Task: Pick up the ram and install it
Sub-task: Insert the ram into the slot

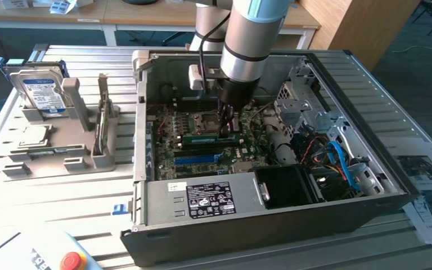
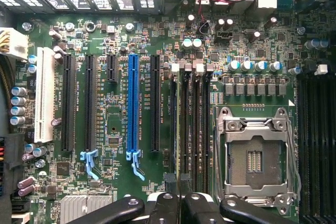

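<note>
The ram (image 1: pixel 210 138) is inside the open computer case (image 1: pixel 276 225), gripped on its upper edge by the gripper (image 1: pixel 229 126); the jaws are closed on it. In the wrist view the ram (image 2: pixel 181 129) is seen edge-on, running along the bank of dark memory slots (image 2: pixel 197 129), between the blue slot (image 2: pixel 133 108) and the empty processor socket (image 2: pixel 255 158).

By my reading the pick-up is done and the stick is lined up at a slot. I cannot tell whether it is pressed fully home, or whether the white slot clips (image 2: pixel 175 67) have latched. The stick is not yet released.

On the desk (image 1: pixel 66 191), at the exterior view's left, a grey parts holder (image 1: pixel 81 152) carries a hard drive (image 1: pixel 42 93).
</note>
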Controlling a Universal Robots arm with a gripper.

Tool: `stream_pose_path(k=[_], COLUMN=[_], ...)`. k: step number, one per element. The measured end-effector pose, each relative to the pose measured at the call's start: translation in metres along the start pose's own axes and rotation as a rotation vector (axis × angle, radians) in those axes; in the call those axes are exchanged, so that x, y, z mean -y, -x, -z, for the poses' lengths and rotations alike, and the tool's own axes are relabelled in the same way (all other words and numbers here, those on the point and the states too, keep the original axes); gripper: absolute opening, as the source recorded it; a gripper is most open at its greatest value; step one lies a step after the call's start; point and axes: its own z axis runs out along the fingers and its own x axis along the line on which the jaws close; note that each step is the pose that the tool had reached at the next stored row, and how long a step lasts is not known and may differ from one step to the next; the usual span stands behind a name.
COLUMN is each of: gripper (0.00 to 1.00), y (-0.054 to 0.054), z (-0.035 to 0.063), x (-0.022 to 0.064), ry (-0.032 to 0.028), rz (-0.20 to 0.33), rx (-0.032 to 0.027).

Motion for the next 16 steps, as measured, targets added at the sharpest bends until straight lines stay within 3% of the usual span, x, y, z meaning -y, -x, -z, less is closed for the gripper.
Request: stream_pose_path(k=[16], gripper=[0.12], y=[-0.0013], z=[-0.0004], x=[0.0011], ry=[0.0002], rz=[0.0], rx=[-0.0004])
